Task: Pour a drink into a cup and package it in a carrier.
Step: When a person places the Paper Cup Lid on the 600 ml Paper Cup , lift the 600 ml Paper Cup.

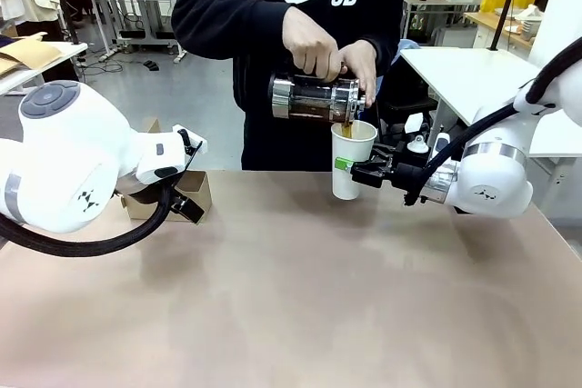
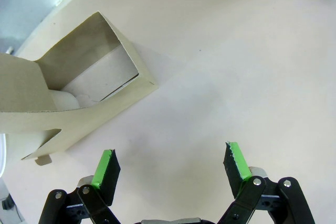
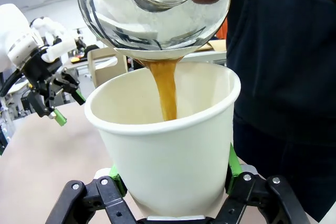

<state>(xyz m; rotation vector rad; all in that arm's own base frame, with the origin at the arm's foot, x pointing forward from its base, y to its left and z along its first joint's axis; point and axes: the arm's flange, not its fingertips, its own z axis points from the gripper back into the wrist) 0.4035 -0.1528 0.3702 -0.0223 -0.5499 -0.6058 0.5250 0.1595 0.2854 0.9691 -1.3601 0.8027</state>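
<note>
A person's hands tip a clear glass pot [image 1: 314, 97] over the white paper cup [image 1: 348, 156], and the brown drink [image 3: 165, 90] streams from the pot [image 3: 152, 9] into the cup [image 3: 168, 140]. My right gripper [image 1: 361, 173] is shut on the cup's lower half and holds it upright just above the table; its green pads [image 3: 233, 163] press against both sides. The brown cardboard carrier [image 1: 195, 190] stands at the left by my left gripper [image 1: 186, 204]. In the left wrist view, that gripper [image 2: 170, 166] hangs open above the table, with the carrier [image 2: 79, 98] just ahead to its left.
The tan tabletop [image 1: 291, 297] spreads wide between the two arms. A white side table [image 1: 455, 70] stands behind my right arm, with small bottles [image 1: 416, 138] near it. The person stands close against the far edge.
</note>
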